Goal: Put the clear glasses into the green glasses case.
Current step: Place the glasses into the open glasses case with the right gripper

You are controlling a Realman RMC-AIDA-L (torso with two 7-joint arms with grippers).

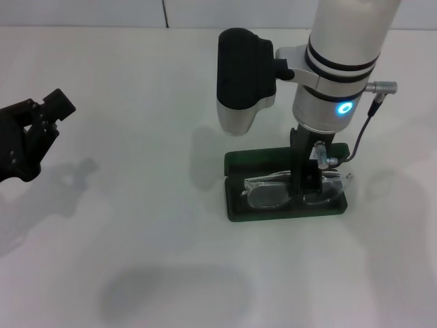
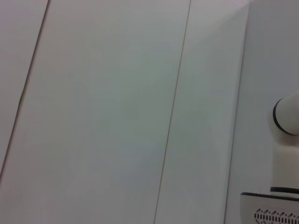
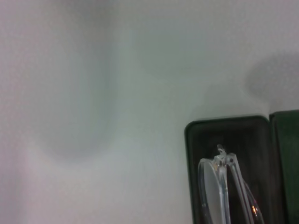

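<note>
The green glasses case (image 1: 283,213) lies open on the white table, right of centre in the head view. Its lid (image 1: 258,161) is folded flat toward the back. The clear glasses (image 1: 268,194) are held lengthwise just over its tray. My right gripper (image 1: 307,190) reaches straight down over the case and is shut on the glasses near their middle. The right wrist view shows one end of the glasses (image 3: 216,186) over the dark lining of the case (image 3: 224,129). My left gripper (image 1: 53,124) hangs nearly shut at the far left, well away from the case.
The white tabletop (image 1: 136,225) spreads around the case on all sides. My right arm's black and silver wrist housing (image 1: 244,75) hangs above the case's back edge. The left wrist view shows only pale wall panels (image 2: 117,116) and a white robot part (image 2: 286,116).
</note>
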